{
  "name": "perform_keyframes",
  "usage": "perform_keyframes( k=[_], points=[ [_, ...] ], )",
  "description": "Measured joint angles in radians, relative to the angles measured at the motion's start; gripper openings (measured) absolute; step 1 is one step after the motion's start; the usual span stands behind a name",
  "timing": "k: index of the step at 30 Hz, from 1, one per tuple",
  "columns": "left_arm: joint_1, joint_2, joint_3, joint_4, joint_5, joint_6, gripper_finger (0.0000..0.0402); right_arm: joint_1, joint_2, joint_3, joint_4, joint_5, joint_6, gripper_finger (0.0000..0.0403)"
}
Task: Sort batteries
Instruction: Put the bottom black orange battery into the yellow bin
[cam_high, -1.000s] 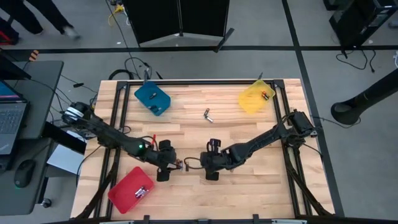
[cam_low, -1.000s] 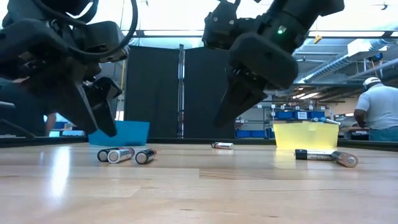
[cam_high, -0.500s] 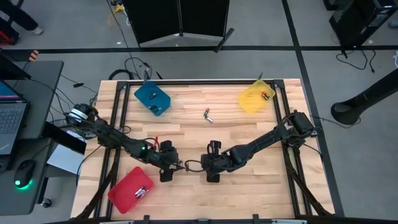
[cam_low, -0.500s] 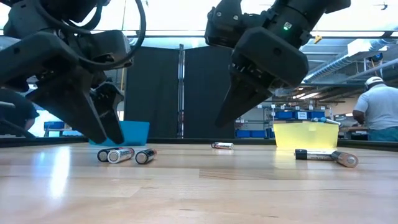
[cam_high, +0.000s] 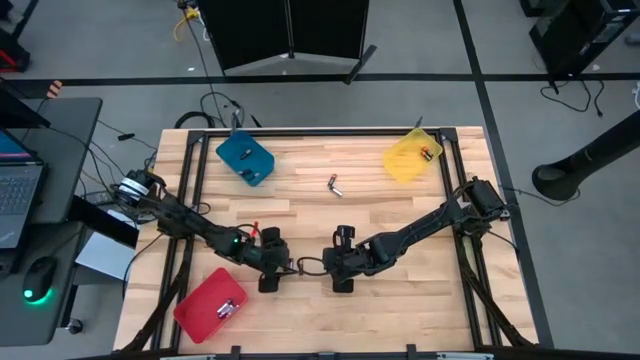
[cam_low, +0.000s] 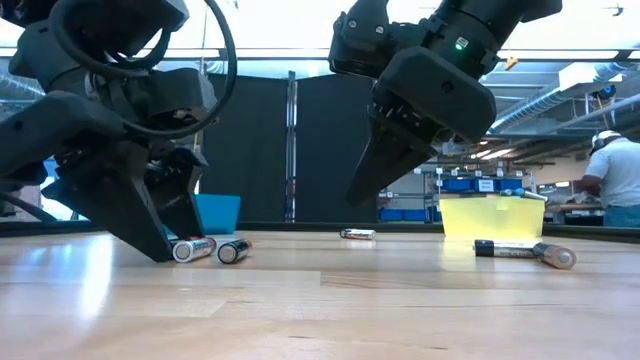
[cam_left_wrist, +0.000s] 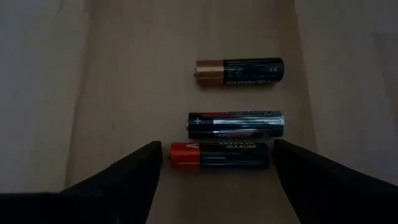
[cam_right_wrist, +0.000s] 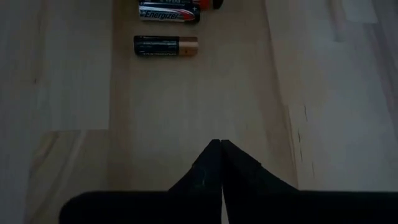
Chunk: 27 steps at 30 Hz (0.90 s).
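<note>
Right now I am holding the left gripper (cam_left_wrist: 214, 165) low over the wood with its fingers (cam_left_wrist: 134, 171) spread wide, because a red-ended battery (cam_left_wrist: 219, 155) is lying crosswise between them and I judge it the one to take first. Just beyond it, a silver-and-red battery (cam_left_wrist: 236, 124) and a copper-topped battery (cam_left_wrist: 239, 72) are lying parallel, each a little apart, so the spread fingers are straddling only the nearest cell. I am keeping the right gripper (cam_right_wrist: 221, 162) pinched shut and empty, hovering just beside the same cluster so it is not crowding the pick. Farther off, a lone battery (cam_high: 335, 185) is waiting mid-table. At the near corner the red tray (cam_high: 200, 300) is already holding cells; at the far edge the blue tray (cam_high: 245, 158) and the yellow tray (cam_high: 410, 160) are standing ready as destinations.
</note>
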Motion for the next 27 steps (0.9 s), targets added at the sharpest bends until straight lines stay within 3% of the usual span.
perform_keyframes(
  k=[7, 15, 27],
  points=[
    [0.000, 0.000, 0.002, -0.025, 0.008, 0.003, 0.0306, -0.001, 0.000, 0.000, 0.001, 0.000, -0.001, 0.0020],
    [0.000, -0.002, 0.002, -0.033, 0.026, 0.006, 0.0222, -0.001, 0.000, 0.000, 0.002, -0.001, -0.002, 0.0012],
    [0.000, -0.023, 0.010, -0.100, 0.022, -0.007, 0.0220, -0.001, 0.000, 0.000, 0.003, -0.021, -0.002, 0.0008]
  ],
)
